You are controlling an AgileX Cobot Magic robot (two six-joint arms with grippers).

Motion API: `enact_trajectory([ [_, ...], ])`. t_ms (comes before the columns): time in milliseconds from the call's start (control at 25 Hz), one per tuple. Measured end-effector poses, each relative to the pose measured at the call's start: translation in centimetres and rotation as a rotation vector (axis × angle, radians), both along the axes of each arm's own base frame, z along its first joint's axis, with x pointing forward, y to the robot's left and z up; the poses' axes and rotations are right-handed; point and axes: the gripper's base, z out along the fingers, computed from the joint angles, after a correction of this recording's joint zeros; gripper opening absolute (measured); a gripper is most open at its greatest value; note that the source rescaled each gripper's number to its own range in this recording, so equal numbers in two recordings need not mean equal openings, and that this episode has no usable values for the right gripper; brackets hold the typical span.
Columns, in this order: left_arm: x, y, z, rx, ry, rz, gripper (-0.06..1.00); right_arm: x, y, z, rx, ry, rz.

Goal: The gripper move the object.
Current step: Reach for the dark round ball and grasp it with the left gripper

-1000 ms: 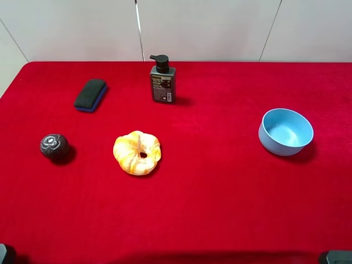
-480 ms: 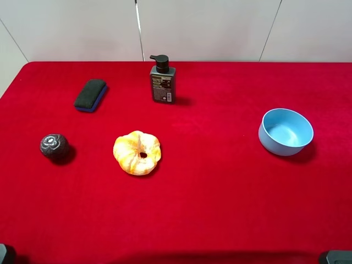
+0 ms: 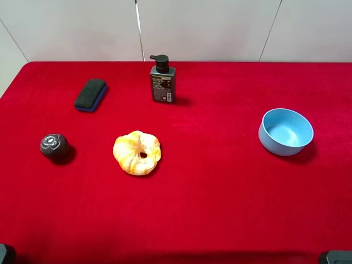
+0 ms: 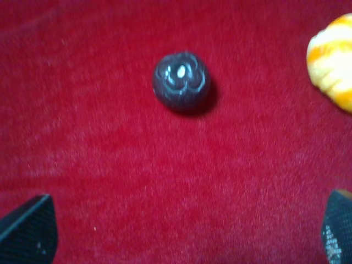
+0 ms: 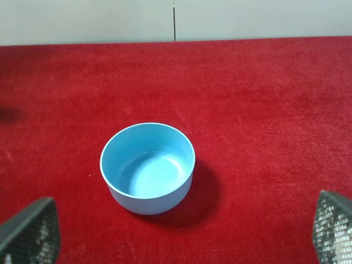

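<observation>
The object, a small dark ball (image 3: 54,146) with a pale flower mark on top, rests on the red cloth at the left, apart from the orange pumpkin-shaped thing (image 3: 137,152). In the left wrist view the ball (image 4: 181,81) lies ahead of my left gripper (image 4: 181,234), whose jaws are wide apart and empty, well short of the ball. My right gripper (image 5: 181,234) is also open and empty, facing the blue bowl (image 5: 147,168). In the exterior view only small dark parts of the arms show at the bottom corners.
A black-and-blue eraser block (image 3: 90,94) lies at the back left. A dark pump bottle (image 3: 163,81) stands at the back middle. The blue bowl (image 3: 285,131) stands at the right. The pumpkin's edge (image 4: 333,60) shows in the left wrist view.
</observation>
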Motion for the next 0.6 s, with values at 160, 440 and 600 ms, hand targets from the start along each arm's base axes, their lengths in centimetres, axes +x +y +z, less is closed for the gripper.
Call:
enact_trajectory([
  [160, 1.7, -0.1, -0.7, 0.004, 0.079, 0.001, 0.89, 0.0, 0.0, 0.0, 0.0, 0.0, 0.0],
  [440, 4.0, -0.2, -1.7, 0.007, 0.13, 0.005, 0.88, 0.0, 0.0, 0.0, 0.0, 0.0, 0.0],
  [600, 5.7, -0.3, -2.6, 0.01, 0.17, 0.008, 0.86, 0.0, 0.0, 0.0, 0.0, 0.0, 0.0],
])
